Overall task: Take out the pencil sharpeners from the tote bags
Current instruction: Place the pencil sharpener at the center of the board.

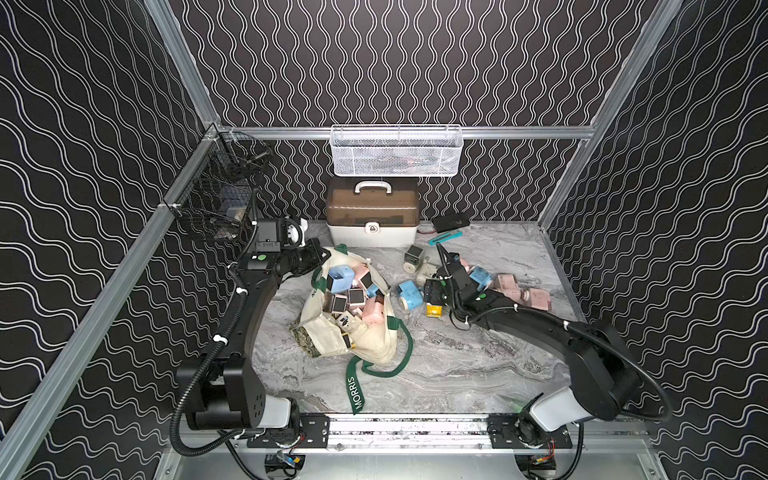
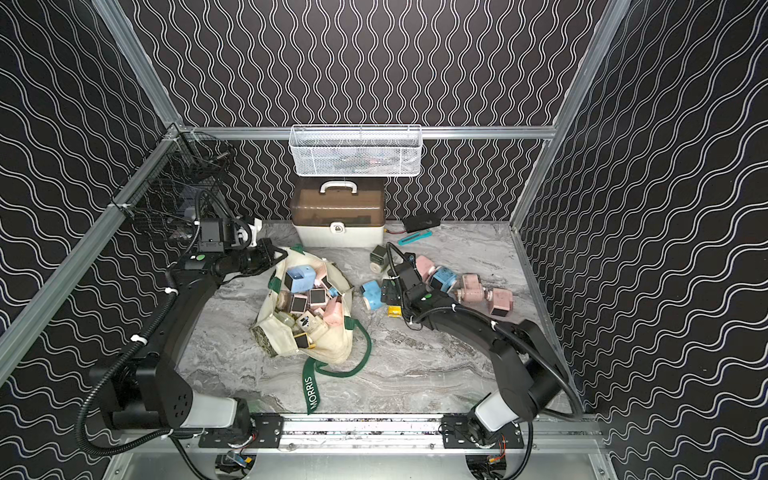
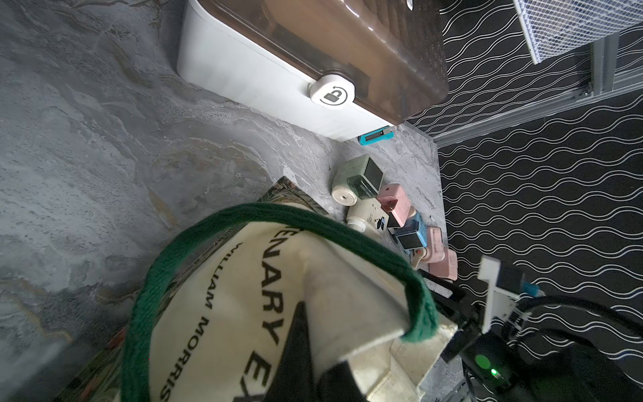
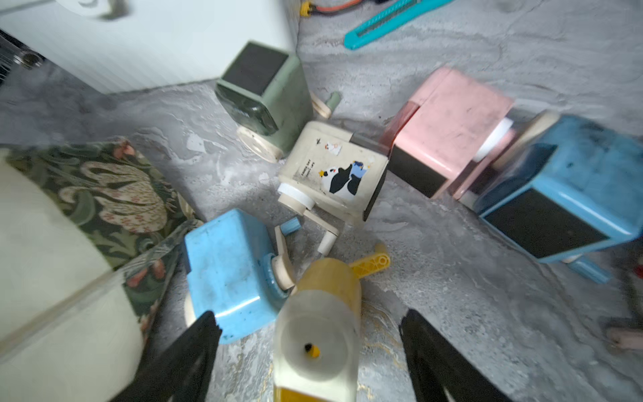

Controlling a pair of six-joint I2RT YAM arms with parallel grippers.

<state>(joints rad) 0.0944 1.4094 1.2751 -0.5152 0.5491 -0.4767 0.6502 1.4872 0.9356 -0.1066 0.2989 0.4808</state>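
Left hand [image 3: 313, 351] closed, seemingly pinching the rim of the tote bag [image 1: 374, 345]; right hand [image 4: 309, 315] open, straddling 1 yellow pencil sharpener [image 4: 315, 344] midway between the counter's [image 1: 457, 365] side edges.

"MORRIS" on the green strap [image 1: 357, 392], "WILLIAM MORRIS" on the tote bag [image 3: 236, 296], padlock sign on case latch [image 3: 333, 93]

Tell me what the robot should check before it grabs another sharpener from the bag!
1. Right gripper open: ok.
2. Yellow sharpener lying on the table, free between the jaws: ok.
3. Left gripper shut on the tote bag rim, mouth open: ok.
4. Bag emptied: not ok, many sharpeners inside, like the blue one.
5. Blue one loose enough to lift: cannot tell.
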